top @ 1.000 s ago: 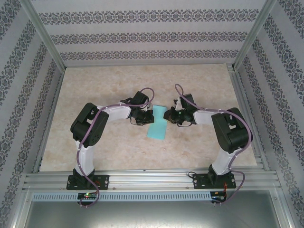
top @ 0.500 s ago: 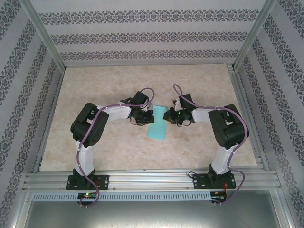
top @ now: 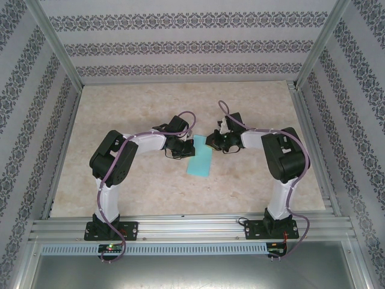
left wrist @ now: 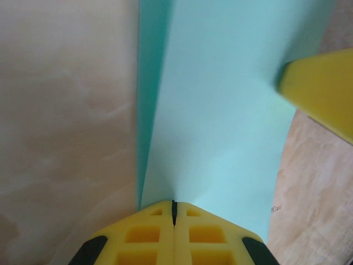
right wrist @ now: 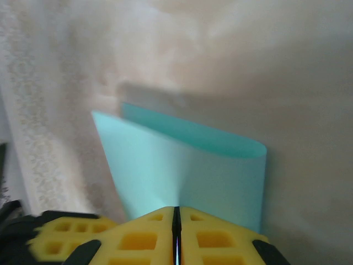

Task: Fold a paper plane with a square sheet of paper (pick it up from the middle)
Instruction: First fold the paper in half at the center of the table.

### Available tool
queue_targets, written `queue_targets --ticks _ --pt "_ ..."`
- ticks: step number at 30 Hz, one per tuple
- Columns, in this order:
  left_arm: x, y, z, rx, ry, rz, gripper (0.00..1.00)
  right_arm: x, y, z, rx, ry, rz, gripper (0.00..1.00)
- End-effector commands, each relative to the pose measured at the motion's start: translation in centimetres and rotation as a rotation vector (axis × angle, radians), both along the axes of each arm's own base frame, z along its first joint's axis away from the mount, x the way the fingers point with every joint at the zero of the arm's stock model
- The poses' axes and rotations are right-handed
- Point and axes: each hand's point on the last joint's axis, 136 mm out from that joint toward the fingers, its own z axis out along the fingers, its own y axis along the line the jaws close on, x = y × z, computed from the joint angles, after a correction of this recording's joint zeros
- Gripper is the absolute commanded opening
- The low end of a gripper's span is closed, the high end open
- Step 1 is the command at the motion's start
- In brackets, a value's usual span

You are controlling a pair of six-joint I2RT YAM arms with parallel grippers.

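Right gripper point(right wrist: 176, 208) edged forward — only left gripper point(left wrist: 174, 203) pinches paper point(left wrist: 220, 127).

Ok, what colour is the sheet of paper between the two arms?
Plain turquoise-cyan with no markings. The paper shows best in the left wrist view.

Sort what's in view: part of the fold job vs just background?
Job: paper, folded over; left tool and right tool, only the left pinching it.
Background: table; patterned walls; frame.
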Motion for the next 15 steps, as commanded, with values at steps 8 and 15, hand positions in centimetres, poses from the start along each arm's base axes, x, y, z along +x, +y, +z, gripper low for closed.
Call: queue_targets --ticks 8,15 --pt "-2.6 1.2 -2.8 0.093 0.099 -0.036 0.0 1.0 -0.2 2.5 0.016 -0.038 0.006 0.1" --pt "-2.7 1.1 -2.7 0.088 0.102 -0.037 0.0 3.1 -0.5 4.4 0.037 -0.074 0.005 0.1"
